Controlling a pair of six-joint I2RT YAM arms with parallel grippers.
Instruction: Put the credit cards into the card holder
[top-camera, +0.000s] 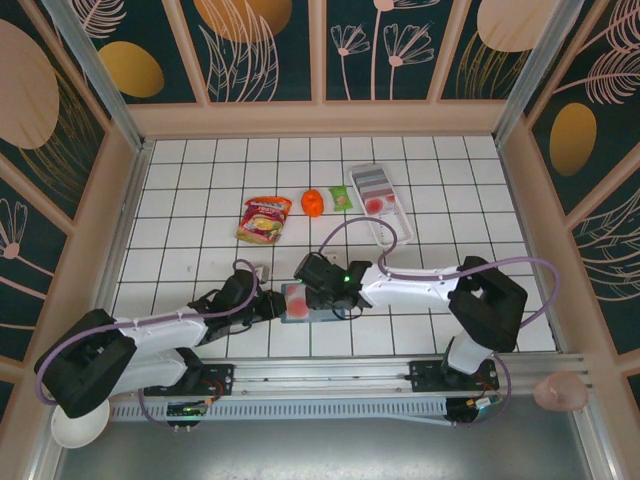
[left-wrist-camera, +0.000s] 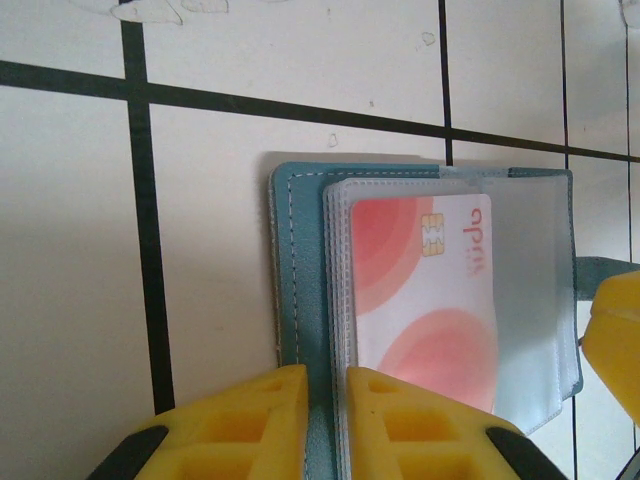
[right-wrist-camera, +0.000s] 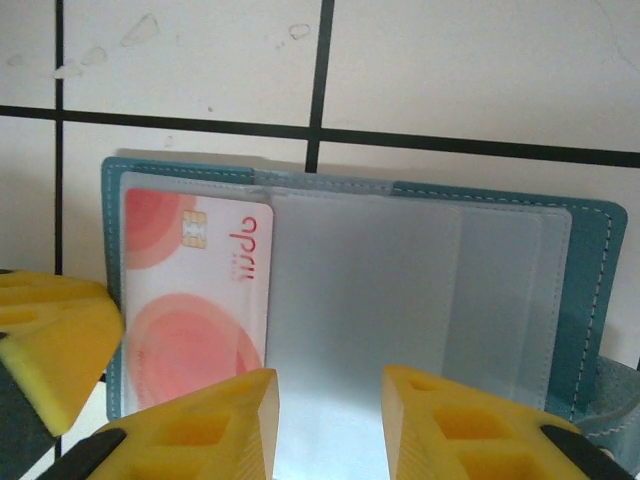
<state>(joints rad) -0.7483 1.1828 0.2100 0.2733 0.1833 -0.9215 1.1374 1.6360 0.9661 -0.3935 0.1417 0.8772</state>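
Over the card holder (right-wrist-camera: 590, 260), the right hand (right-wrist-camera: 328, 390) stands parted; the left hand (left-wrist-camera: 327, 390) is slightly parted.

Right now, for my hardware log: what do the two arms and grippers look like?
Left arm and right arm: white shells, black joints, a lilac cable looping along each. Left gripper and right gripper have yellow fingers; a green light glows at the right wrist.

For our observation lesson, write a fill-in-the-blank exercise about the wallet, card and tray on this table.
The teal wallet lies ___ on the table. Its clear sleeves show exactly ___ card. The claw fingers are coloured ___. The tray at the back is ___.
Missing words: open, one, yellow, white.
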